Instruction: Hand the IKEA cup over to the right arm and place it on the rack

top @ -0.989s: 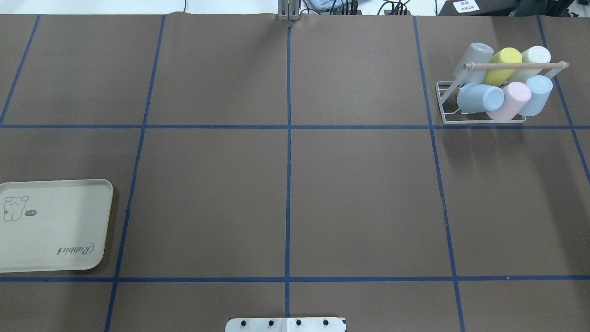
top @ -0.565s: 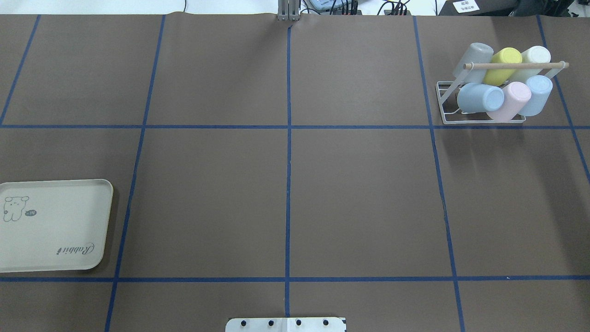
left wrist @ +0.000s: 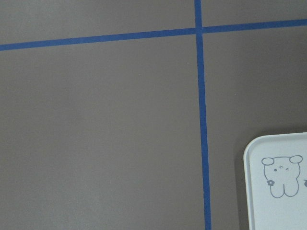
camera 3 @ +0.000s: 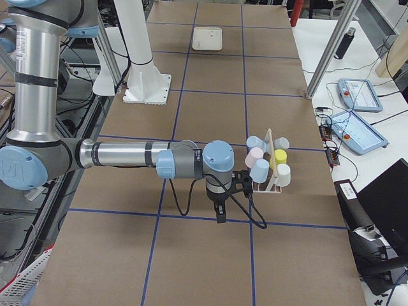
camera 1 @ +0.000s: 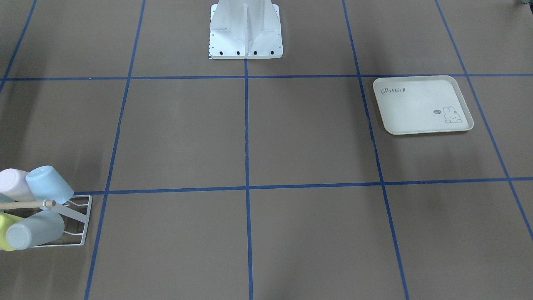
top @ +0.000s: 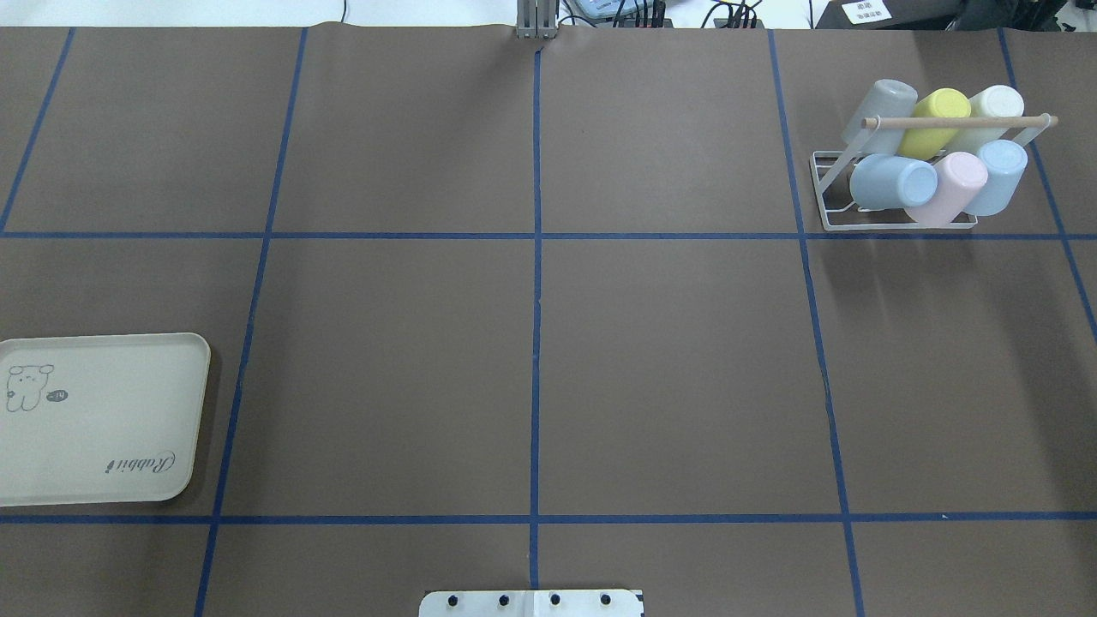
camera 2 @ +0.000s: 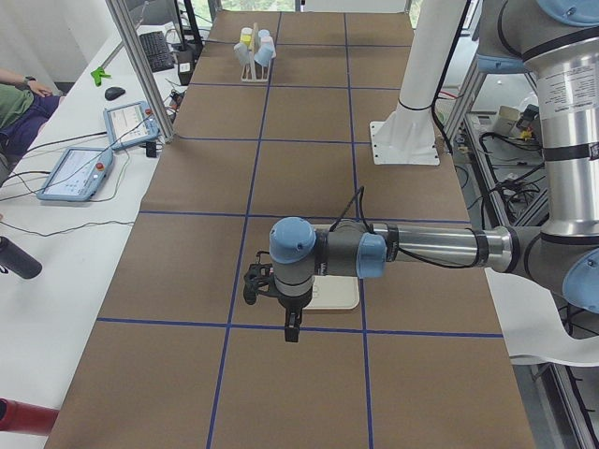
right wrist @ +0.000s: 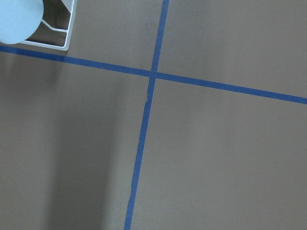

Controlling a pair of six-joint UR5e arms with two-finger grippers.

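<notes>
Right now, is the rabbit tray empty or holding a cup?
Empty. The tray shows only bare cream surface and its rabbit print; the six cups in view are on the rack.

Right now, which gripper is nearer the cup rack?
The right. The right gripper hangs just beside the rack; the left gripper hangs far away, over by the tray.

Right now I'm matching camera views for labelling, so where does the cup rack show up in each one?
Front-facing: rack at the bottom left edge, partly cut off.
Overhead: rack at top right.
Exterior left: rack far away, top centre.
Exterior right: rack right of centre.
Left wrist: not in it.
Right wrist: rack's corner at top left.
Shared landmark: the blue tape crossing beside the rack's corner.
</notes>
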